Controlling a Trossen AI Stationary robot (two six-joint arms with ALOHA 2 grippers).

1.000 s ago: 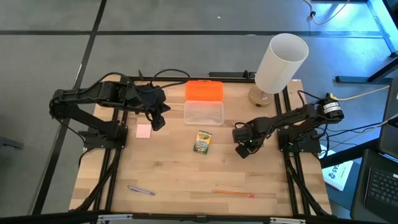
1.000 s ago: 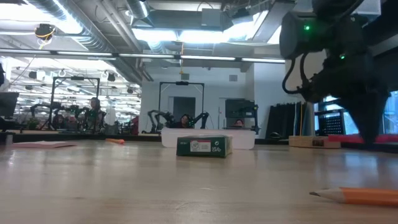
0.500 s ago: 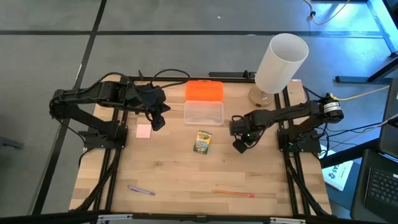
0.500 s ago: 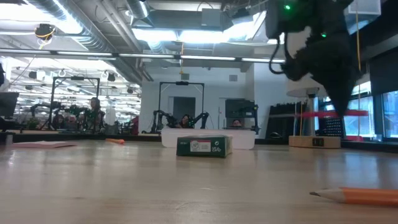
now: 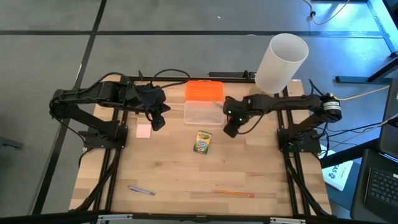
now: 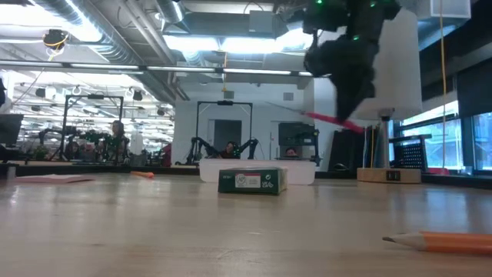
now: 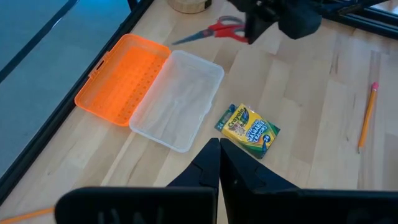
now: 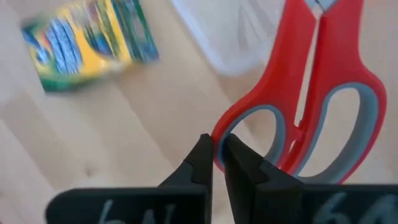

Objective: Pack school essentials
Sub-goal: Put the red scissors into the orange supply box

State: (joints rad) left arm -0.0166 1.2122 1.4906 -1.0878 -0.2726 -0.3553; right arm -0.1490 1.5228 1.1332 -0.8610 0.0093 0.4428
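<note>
Right wrist view: red-handled scissors (image 8: 311,99) hang pinched by a handle loop in my right tool (image 8: 214,152), above the bench beside the clear box (image 5: 203,112). Next, I judge, carry over it and release. Left tool (image 5: 157,121) waits, pressed together.

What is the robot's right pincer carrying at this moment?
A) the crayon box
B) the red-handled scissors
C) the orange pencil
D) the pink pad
B: the right pincer is shut on a handle loop of the red-handled scissors, held in the air beside the clear box, while the crayon box, orange pencil and pink pad all lie on the table.
</note>
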